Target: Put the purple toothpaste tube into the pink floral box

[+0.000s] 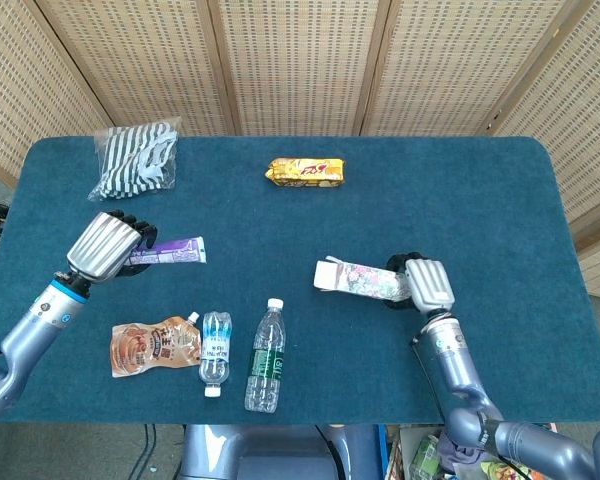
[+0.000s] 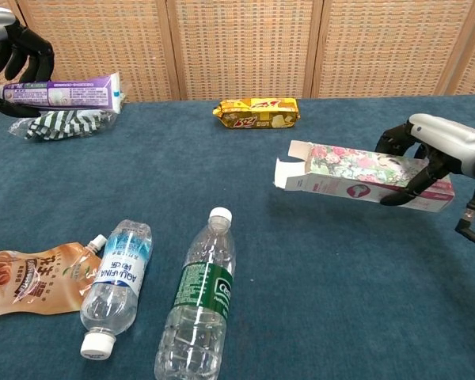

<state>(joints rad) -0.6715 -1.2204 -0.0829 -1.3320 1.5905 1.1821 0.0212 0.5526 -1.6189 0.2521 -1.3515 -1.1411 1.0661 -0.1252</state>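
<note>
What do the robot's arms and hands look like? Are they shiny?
Yes, a bit shiny. Both arms are smooth, rounded, blue-grey metal tubes with a small glowing blue-green ring near each wrist. The left hand and right hand have ribbed, silver-white backs and black fingers. A thin dark cable hangs by the right wrist.

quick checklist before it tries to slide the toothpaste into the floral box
1. Purple toothpaste tube held by the left hand: ok.
2. Pink floral box held by the right hand, off the table: ok.
3. Box end flaps open, mouth facing the tube side: ok.
4. Tube lined up with the box mouth: not ok, they are far apart across the table.
5. Space between them free of the snack pack and bottles: ok.
6. Box interior empty: cannot tell.
</note>
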